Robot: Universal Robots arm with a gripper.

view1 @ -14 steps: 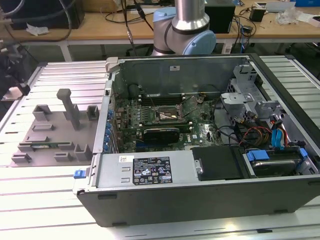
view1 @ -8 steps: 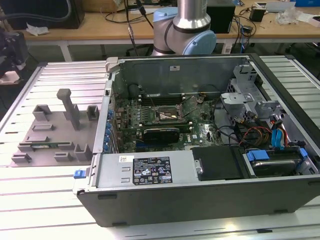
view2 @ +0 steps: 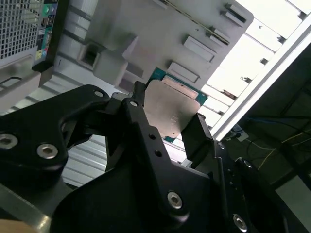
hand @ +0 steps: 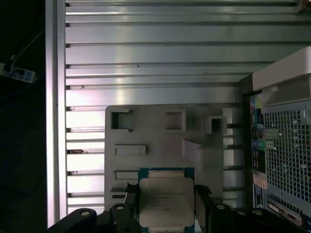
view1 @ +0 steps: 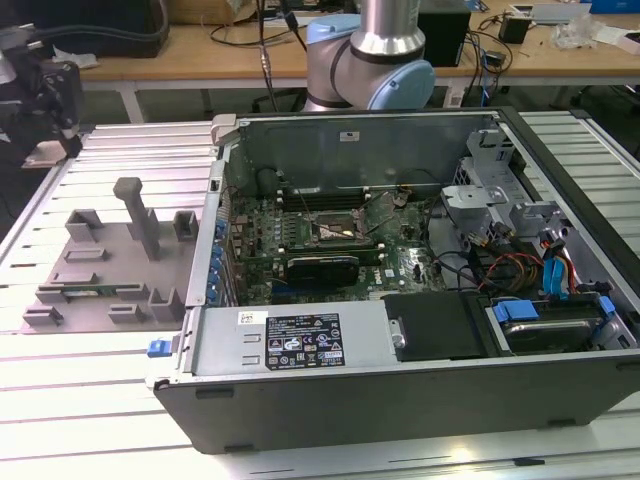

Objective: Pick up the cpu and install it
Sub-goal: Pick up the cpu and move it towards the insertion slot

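Hazards, largest first. The computer case (view1: 420,400) is presenting raised sheet-metal walls around the motherboard (view1: 265,240). A low approach is risking a strike between a wall and the claw (view2: 169,115), which could jolt the part loose. The claw is clamping the cpu (hand: 166,200) by two opposite edges only, one finger (view2: 139,99) on each side, with the shiny lid facing the first wrist view. The contact areas are looking narrow, so a knock or a fast swing is risking a slip or a twist in the grip. The cpu is hanging in the air above the grey fixture plate (hand: 155,133), outside the case. The socket (view1: 335,232) is sitting near the middle of the board. A tilted or rotated part is likely to land badly there and damage the contacts. Whether the socket frame is standing fully open cannot be told.

Surroundings, largest first. The slatted table (view1: 90,420) is carrying case and plate side by side. Drive bays and red and blue cables (view1: 555,270) are crowding the case interior on the exterior view's right, well apart from the socket. A tall grey post (view1: 135,215) is rising from the plate near the case wall, and probably narrowing any low route toward the board
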